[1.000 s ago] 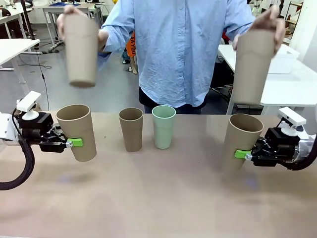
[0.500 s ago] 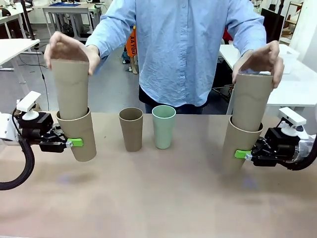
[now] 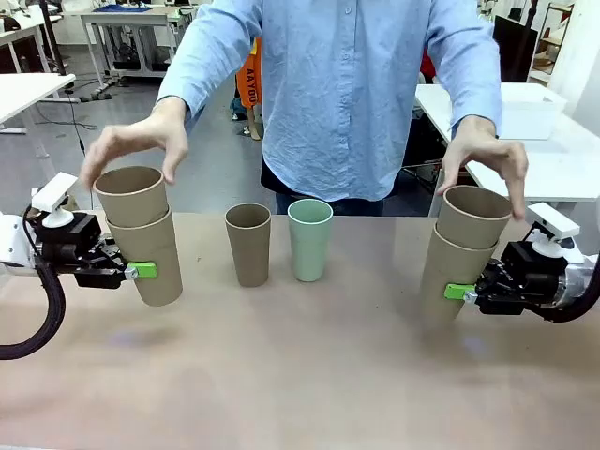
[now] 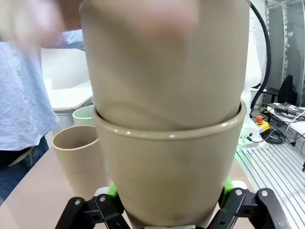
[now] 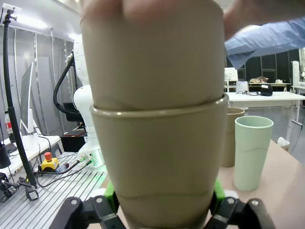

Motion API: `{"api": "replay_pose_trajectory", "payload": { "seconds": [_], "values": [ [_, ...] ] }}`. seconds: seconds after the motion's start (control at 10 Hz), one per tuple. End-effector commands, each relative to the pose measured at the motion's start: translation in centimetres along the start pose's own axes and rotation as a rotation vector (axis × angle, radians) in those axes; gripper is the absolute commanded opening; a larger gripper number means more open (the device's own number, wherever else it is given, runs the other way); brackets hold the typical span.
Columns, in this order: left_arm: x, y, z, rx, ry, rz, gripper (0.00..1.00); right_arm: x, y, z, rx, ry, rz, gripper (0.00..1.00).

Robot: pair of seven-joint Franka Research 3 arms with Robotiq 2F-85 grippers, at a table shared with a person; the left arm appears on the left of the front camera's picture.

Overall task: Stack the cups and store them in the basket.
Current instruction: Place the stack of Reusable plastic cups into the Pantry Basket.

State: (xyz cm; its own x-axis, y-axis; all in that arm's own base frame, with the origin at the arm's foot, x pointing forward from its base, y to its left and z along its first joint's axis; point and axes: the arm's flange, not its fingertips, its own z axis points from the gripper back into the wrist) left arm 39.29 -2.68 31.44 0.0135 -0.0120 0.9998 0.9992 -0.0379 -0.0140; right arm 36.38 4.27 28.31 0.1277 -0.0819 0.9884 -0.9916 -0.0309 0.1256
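My left gripper [image 3: 141, 271] is shut on a tan cup [image 3: 150, 253] held upright at the table's left; a second tan cup [image 3: 131, 192] sits nested in it, with the person's hand [image 3: 131, 145] at its rim. My right gripper [image 3: 457, 292] is shut on another tan cup [image 3: 450, 277] at the right, also with a tan cup [image 3: 473, 214] nested inside and a hand [image 3: 483, 155] over it. In the left wrist view the held pair [image 4: 169, 157] rises between my green pads [image 4: 112, 190]; the right wrist view shows its pair [image 5: 159, 157] likewise. One tan cup [image 3: 248, 244] and the mint green cup [image 3: 309, 239] stand mid-table.
The person in a blue shirt [image 3: 337, 94] stands at the far edge of the brown table [image 3: 300, 375]. A white bin [image 3: 534, 111] rests on a white table behind at the right. Other tables stand in the background on the left.
The person lowered a tan cup into each of my held cups until both nested, and the hands are still at the rims. Neither arm moved.
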Motion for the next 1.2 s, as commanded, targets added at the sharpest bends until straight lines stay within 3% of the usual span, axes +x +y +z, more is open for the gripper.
{"api": "replay_pose_trajectory", "payload": {
  "seconds": [0.0,1.1],
  "values": [
    [0.27,-0.06,-0.01,-0.005,0.001,-0.006,0.85,0.42,0.0,0.0,0.001,0.0,-0.013,0.86],
    [0.27,-0.06,-0.01,-0.005,0.001,-0.006,0.85,0.42,0.0,0.0,0.001,0.0,-0.013,0.86]
  ]
}}
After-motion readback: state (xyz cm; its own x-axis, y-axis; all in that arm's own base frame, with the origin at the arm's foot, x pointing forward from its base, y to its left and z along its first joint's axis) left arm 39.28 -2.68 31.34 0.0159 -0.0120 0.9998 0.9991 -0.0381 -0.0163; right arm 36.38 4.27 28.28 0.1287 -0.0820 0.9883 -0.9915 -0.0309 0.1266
